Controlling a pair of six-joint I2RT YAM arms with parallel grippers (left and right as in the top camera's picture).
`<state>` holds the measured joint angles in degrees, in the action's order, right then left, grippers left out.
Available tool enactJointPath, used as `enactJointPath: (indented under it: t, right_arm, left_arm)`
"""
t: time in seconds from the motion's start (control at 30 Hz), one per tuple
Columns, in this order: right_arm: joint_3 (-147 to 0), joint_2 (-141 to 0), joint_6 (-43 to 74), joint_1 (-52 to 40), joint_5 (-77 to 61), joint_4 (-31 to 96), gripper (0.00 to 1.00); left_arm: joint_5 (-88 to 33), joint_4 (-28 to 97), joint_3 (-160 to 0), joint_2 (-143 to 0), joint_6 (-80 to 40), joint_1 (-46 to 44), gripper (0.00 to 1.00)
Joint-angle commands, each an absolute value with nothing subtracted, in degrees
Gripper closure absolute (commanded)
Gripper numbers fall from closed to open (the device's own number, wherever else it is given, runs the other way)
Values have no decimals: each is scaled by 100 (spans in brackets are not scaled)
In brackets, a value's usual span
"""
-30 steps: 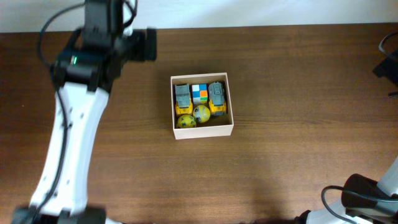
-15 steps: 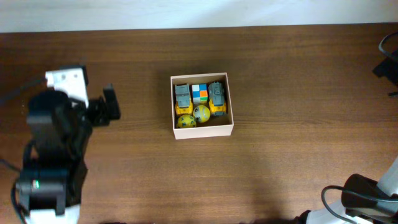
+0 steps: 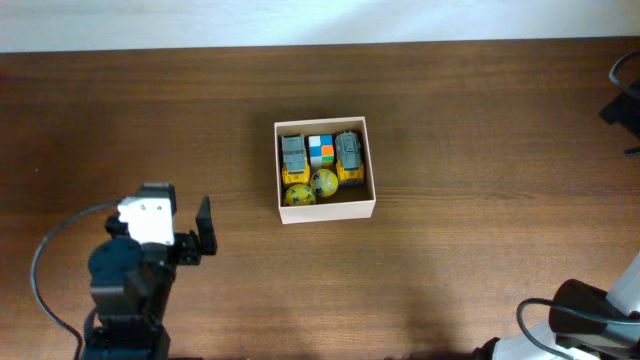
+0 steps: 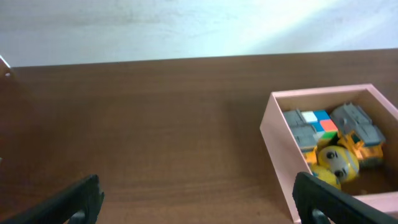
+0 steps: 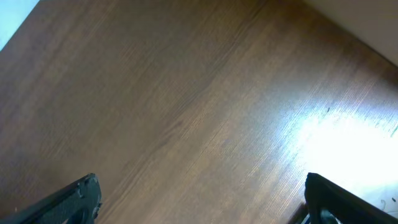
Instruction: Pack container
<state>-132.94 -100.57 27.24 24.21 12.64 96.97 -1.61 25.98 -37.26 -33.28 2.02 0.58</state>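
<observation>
My left gripper (image 4: pixel 199 200) is spread fully open and holds nothing. Its two dark fingertips (image 4: pixel 84 194) stand far apart at the lower corners of the wrist view, with bare wood between them. It hovers over the near left part of the table (image 3: pixel 480 150).

The container (image 3: pixel 328 211) is ahead of this gripper and off to its right, well apart from it, near the middle of the table. It sits flat with its open top up. It is square, so it has no long axis. Its walls run almost parallel to the table edges, turned very slightly.

Contents:
- Left truck (image 3: pixel 292 155) and right truck (image 3: pixel 348 153), grey and yellow, lie along the side walls, lengthwise from far edge to near edge.
- A coloured cube (image 3: pixel 320 151) sits between them at the far wall.
- Two yellow balls (image 3: pixel 299 195) lie toward the near wall, touching each other.

My right gripper (image 5: pixel 202 200) is also wide open and empty, over bare wood with a bright glare patch. The container does not appear in its view.
</observation>
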Motion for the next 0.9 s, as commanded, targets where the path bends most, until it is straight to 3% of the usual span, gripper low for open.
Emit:
enactJointPath:
  t: [0.0, 0.47, 0.87]
  right_arm:
    - [-13290, -10088, 2797, 2440, 1356, 9730, 1]
    - [-13290, -10088, 2794, 2440, 1356, 9730, 1]
    - [-13290, -10088, 2797, 2440, 1356, 9730, 1]
  left_arm:
    - [-355, 2545, -3216, -2858, 309, 91, 1]
    - [-961, 1612, -1074, -993, 309, 93, 1]
    - [-958, 1599, -504, -30, 364, 91, 1]
